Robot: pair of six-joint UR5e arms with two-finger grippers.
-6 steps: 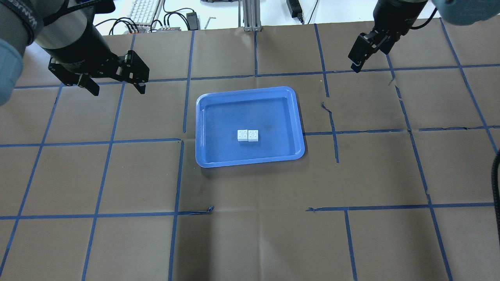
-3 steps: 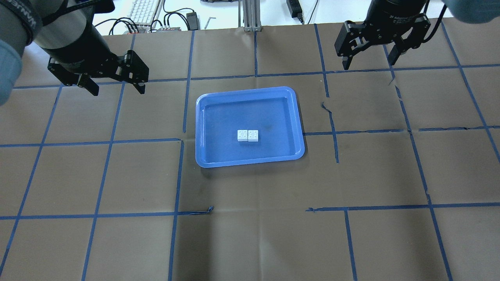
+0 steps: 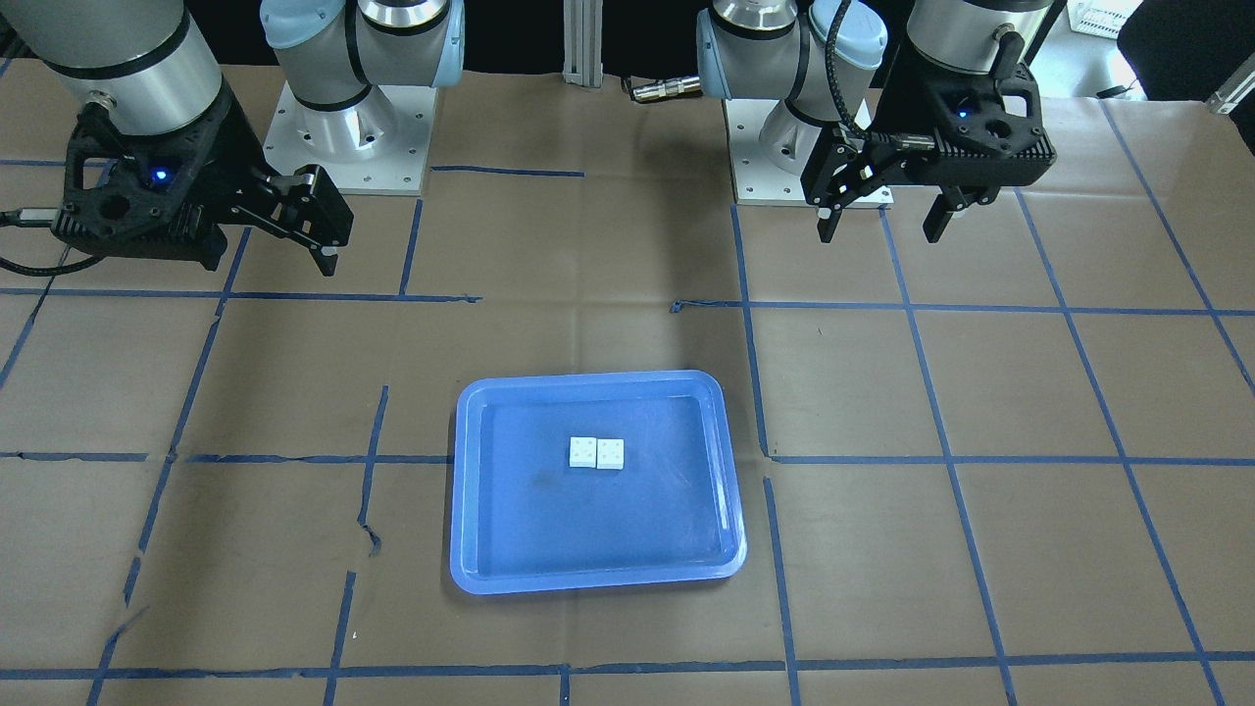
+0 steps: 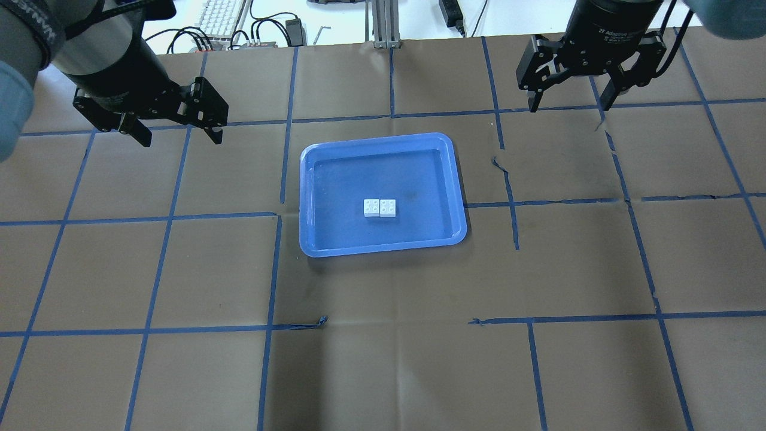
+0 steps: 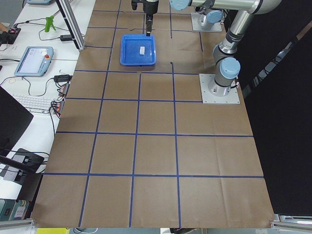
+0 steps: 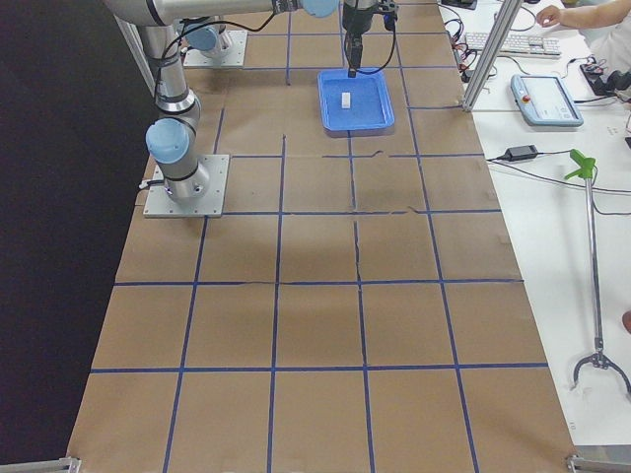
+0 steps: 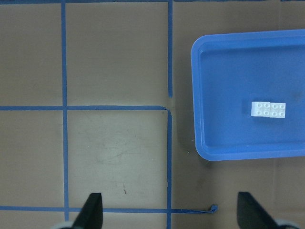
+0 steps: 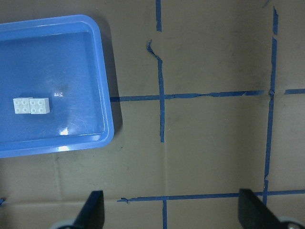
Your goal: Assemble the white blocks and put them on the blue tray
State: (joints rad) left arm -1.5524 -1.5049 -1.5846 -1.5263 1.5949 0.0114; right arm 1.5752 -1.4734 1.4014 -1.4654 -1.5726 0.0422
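Observation:
The two white blocks [image 4: 380,208] sit side by side, touching, studs up, near the middle of the blue tray [image 4: 377,140]. They also show in the front view [image 3: 596,452] and both wrist views [image 7: 269,109] [image 8: 32,105]. My left gripper [image 4: 181,140] is open and empty, held above the table to the tray's left; its wrist view [image 7: 171,212] shows the tray [image 7: 228,71] at its right. My right gripper [image 4: 568,106] is open and empty, high above the table to the tray's right; its wrist view [image 8: 171,210] shows the tray [image 8: 47,57] at its left.
Brown paper with a blue tape grid covers the table. The tape is torn right of the tray [image 4: 499,164]. A keyboard and cables [image 4: 221,15] and an aluminium post [image 4: 383,24] lie beyond the far edge. The arm bases [image 3: 348,127] [image 3: 784,137] stand on the robot's side.
My right gripper has turned at the wrist from edge-on to showing both spread fingers, and has shifted slightly. The left gripper, blocks and tray have not moved.

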